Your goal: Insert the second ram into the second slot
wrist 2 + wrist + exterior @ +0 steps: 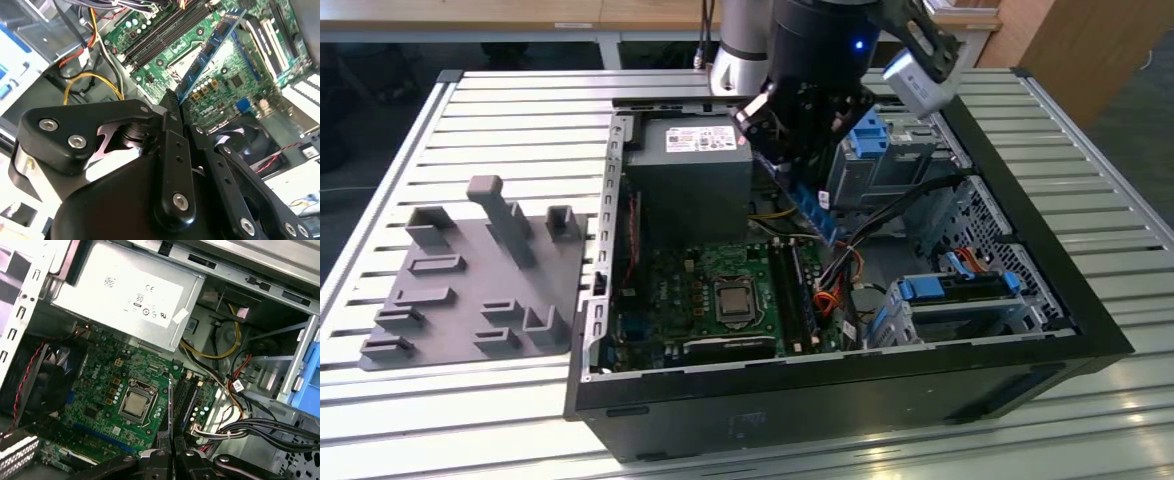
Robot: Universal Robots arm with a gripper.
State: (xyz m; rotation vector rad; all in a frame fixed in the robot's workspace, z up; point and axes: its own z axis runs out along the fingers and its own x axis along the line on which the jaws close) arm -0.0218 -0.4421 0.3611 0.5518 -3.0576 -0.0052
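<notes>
Gripper (790, 165) pinching the second ram (819, 213) by its upper end | ram hangs tilted above the memory slots (797, 285), not yet seated | tip: likely needs levelling, edge parallel to the slot, even downward pressure.

The arm (742, 45) has a smooth silver-grey tube beside a thick, glossy black cylinder (821, 40) that carries 1 small blue light (858, 43). A pale grey box (918, 82) with rounded corners sits on a black bracket (937, 40) at the cylinder's side. Thin black cables (706, 25) run beside the tube. The gripper (173, 98) is black all over, built of flat, round-ended links hinged together and narrowing to slim fingers (167, 122). In the second wrist view a broad link (80, 125) bears 2 silver screw heads (48, 124), and more silver screws (180, 201) mark the other joints.
</notes>
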